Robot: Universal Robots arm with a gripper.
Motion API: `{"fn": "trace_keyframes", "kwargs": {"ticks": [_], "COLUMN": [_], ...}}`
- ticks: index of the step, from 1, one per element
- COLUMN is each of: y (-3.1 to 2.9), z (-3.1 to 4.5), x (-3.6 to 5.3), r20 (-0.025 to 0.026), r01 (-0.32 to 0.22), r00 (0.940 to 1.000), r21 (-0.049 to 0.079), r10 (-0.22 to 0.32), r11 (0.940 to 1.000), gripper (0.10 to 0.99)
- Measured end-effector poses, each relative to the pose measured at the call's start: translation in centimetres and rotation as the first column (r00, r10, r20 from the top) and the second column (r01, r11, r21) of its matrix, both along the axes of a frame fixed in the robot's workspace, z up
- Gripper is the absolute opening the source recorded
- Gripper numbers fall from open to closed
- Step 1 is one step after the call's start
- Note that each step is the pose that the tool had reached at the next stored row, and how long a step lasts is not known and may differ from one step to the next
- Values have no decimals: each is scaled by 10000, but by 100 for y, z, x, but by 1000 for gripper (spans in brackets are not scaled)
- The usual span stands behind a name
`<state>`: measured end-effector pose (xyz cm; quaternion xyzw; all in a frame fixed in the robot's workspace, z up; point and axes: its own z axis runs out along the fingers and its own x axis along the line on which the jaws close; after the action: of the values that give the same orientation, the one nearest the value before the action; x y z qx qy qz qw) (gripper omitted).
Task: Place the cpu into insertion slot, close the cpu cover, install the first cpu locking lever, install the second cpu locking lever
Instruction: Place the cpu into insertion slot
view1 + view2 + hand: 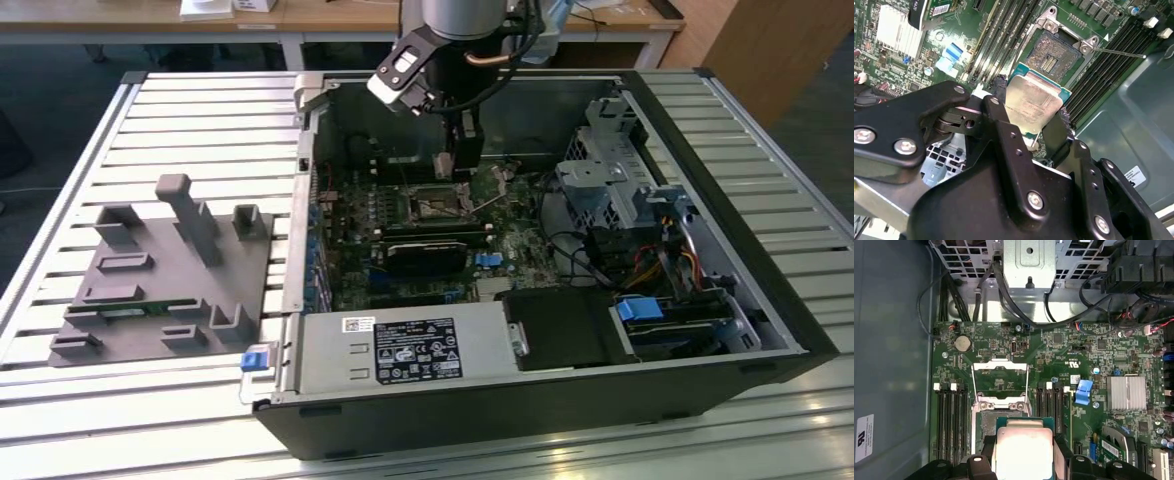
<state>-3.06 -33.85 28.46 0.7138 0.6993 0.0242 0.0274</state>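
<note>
CPU chip (1036, 97) is held by two opposite edges btwn the fingers (998, 107) of the gripper (1033, 106), which are closed onto it, inside an open PC case (561, 415). The chip is seen clear of the board (1064, 365); the empty socket (1056, 52) is found just beyond the fingertips, w/ its cover (1000, 366) flipped open farther on.

Exterior view sits high, looking down on the whole open computer case (534, 420) on the slatted surface (200, 120). Both wrist views are in close over the motherboard (1054, 355) (961, 30), first straight down, second slanted, and share the chip (1024, 452) (1034, 102) and socket (985, 422) (1054, 52).
</note>
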Motion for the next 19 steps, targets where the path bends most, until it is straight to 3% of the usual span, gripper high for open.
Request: {"fn": "trace_keyframes", "kwargs": {"ticks": [6,12,19], "y": [7,51,113], "z": [-32,-89,-208], "x": [0,-7,-18], "r20": [-1,-1,0], "r01": [0,172,46], "r00": [10000,9999,10000], "r21": [-1,-11,-10], "r10": [0,-172,-46], "r11": [10000,9999,10000], "gripper": [537,537,537]}}
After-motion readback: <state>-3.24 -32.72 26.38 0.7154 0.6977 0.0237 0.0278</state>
